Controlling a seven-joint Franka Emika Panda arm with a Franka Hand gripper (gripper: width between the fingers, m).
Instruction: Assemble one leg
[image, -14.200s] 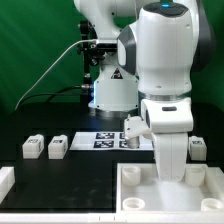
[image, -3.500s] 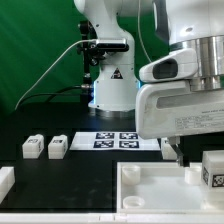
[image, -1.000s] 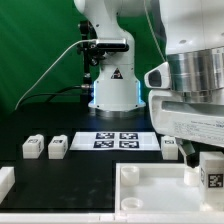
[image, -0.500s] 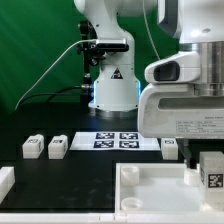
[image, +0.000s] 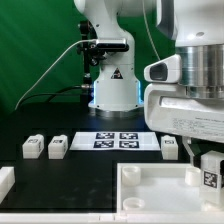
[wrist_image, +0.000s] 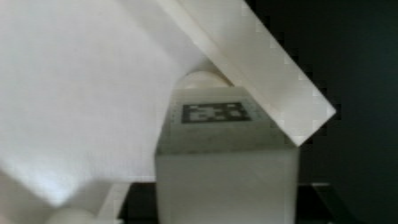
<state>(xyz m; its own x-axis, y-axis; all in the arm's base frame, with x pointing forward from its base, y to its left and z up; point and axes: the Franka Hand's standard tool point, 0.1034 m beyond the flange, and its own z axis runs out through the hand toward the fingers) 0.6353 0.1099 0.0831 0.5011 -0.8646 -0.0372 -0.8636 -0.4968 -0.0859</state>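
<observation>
While the tool (image: 209, 163) pinches the leg (image: 211, 182), it stands upright at the white panel's (image: 150, 200) corner

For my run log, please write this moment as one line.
jaws: shut on leg | leg: at panel corner, exterior view's right | contact: cannot tell | other legs: three, loose by marker board

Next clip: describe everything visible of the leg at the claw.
The leg is a small stubby white block, plastic-looking, with a black-and-white square tag on one face. It stands upright under the claw, apparently gripped, over the white panel's corner at the exterior view's right. Whether it touches the panel is unclear.
</observation>
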